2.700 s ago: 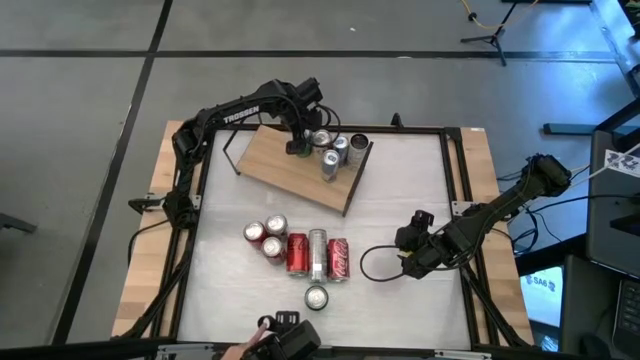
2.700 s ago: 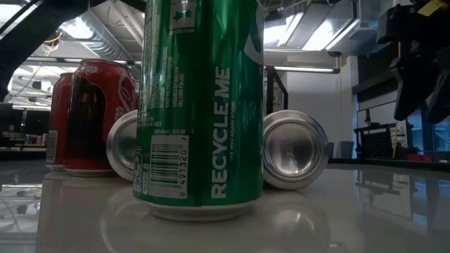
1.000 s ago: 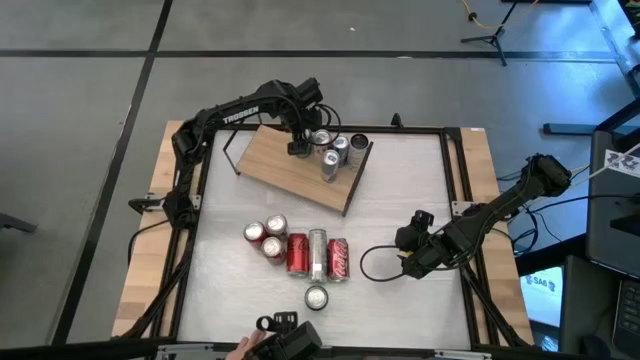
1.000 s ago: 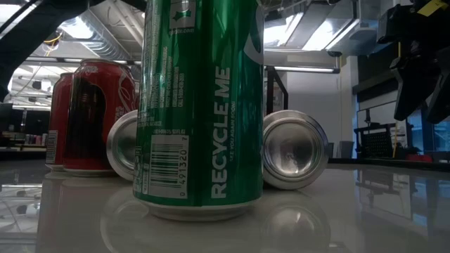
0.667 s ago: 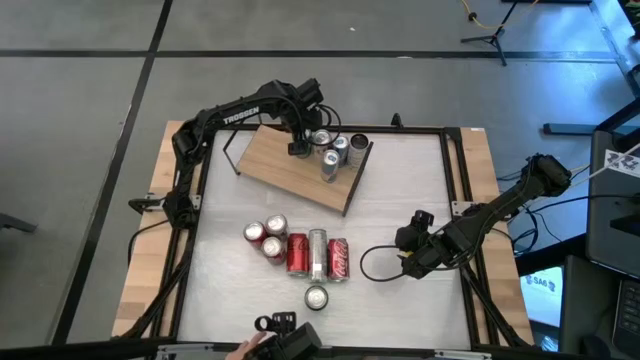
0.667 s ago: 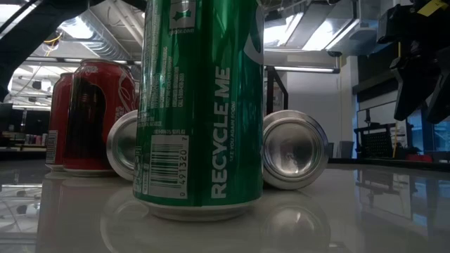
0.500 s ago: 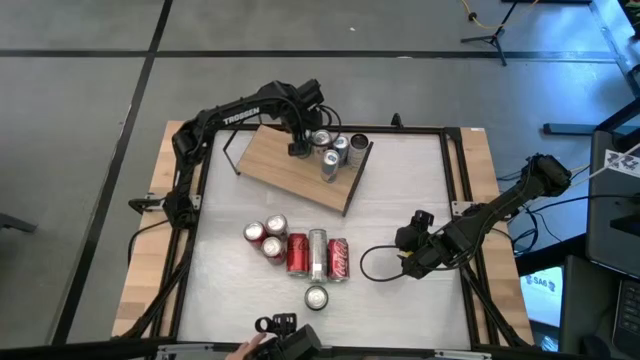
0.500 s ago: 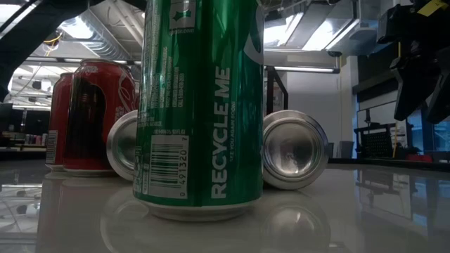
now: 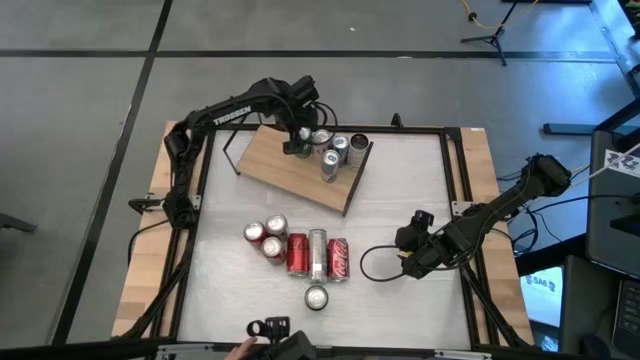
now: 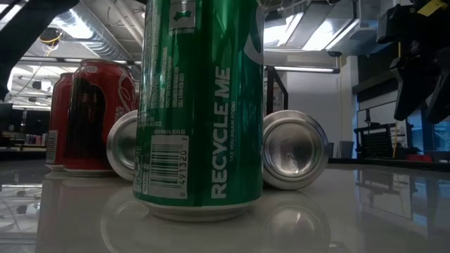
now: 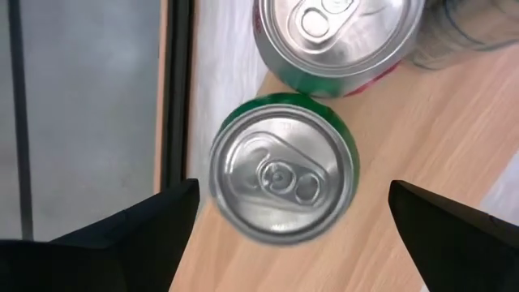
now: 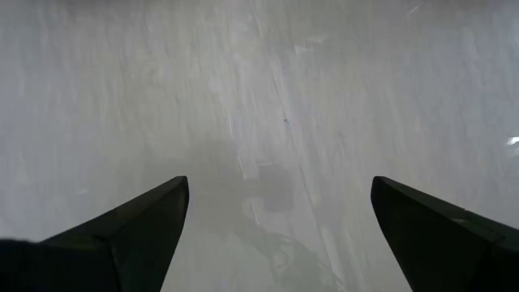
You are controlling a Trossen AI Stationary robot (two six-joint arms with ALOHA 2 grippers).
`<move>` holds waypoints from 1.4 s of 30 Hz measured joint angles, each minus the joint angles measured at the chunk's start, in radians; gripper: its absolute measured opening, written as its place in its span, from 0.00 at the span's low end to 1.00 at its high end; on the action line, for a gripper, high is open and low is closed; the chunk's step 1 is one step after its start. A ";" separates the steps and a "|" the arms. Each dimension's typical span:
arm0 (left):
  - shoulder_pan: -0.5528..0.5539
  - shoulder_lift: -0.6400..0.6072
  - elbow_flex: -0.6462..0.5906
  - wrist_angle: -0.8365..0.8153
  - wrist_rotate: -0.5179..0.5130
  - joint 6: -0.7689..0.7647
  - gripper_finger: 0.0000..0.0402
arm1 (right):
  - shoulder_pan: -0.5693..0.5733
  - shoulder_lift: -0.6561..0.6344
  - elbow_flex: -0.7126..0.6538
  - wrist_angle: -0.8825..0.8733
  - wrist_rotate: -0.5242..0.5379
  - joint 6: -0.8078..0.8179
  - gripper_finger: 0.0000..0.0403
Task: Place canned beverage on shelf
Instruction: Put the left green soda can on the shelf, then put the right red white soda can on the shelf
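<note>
- Over the far edge of the shelf (image 9: 290,168), the high view has the left end effector (image 9: 296,141) above a green can (image 9: 291,148) standing there; 0.5 s ago it sat lower on the board, and its arm has since swung back toward the far rail.
- Beside that can on the shelf stand 4 more cans (image 9: 338,152). On the pale surface (image 9: 400,200) sit 3 upright red cans (image 9: 264,237), 3 cans lying side by side (image 9: 317,255), and 1 upright can (image 9: 317,298) near the front edge, all unmoved.
- At the surface's right side the right end effector (image 9: 408,252) rests low, unchanged.
- From table height, the low view is filled by the front green can (image 10: 202,105), with 2 red cans (image 10: 91,116) and 2 silver can ends (image 10: 294,151) behind; neither the shelf nor the left end effector can be made out.
- Only the left wrist view shows the grip: both fingers (image 11: 122,235) spread wide, clear of the green can (image 11: 282,170), whose top is slightly blurred. A second can (image 11: 340,36) touches it and is cut off by the frame.
- Seen from the right wrist, the right fingers (image 12: 113,235) stand apart over bare surface (image 12: 259,97), holding nothing.
</note>
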 joint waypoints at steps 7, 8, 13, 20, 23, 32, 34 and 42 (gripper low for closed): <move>-0.001 -0.051 0.000 -0.026 -0.001 -0.006 0.97 | 0.000 0.000 0.000 0.002 0.000 0.000 0.95; -0.002 -0.061 0.000 -0.034 -0.001 -0.008 0.97 | 0.000 0.000 0.000 0.002 0.000 0.000 0.95; -0.009 -0.106 0.000 -0.066 0.000 -0.047 0.97 | 0.000 0.000 0.000 0.003 0.000 0.000 0.95; -0.040 -0.183 0.000 -0.124 0.004 -0.086 0.97 | 0.000 0.000 0.000 0.003 0.000 0.000 0.95; -0.059 -0.229 0.000 -0.152 0.008 -0.117 0.97 | 0.000 0.000 0.000 0.004 0.000 0.000 0.95; -0.142 -0.400 -0.001 -0.193 0.011 -0.279 0.97 | 0.000 0.000 0.000 0.045 0.000 0.000 0.95; -0.170 -0.438 -0.001 -0.196 0.011 -0.325 0.97 | 0.000 0.000 0.000 0.069 0.000 0.000 0.95; -0.326 -0.538 -0.003 -0.196 -0.036 -0.514 0.97 | 0.000 0.000 0.000 0.183 0.000 0.000 0.95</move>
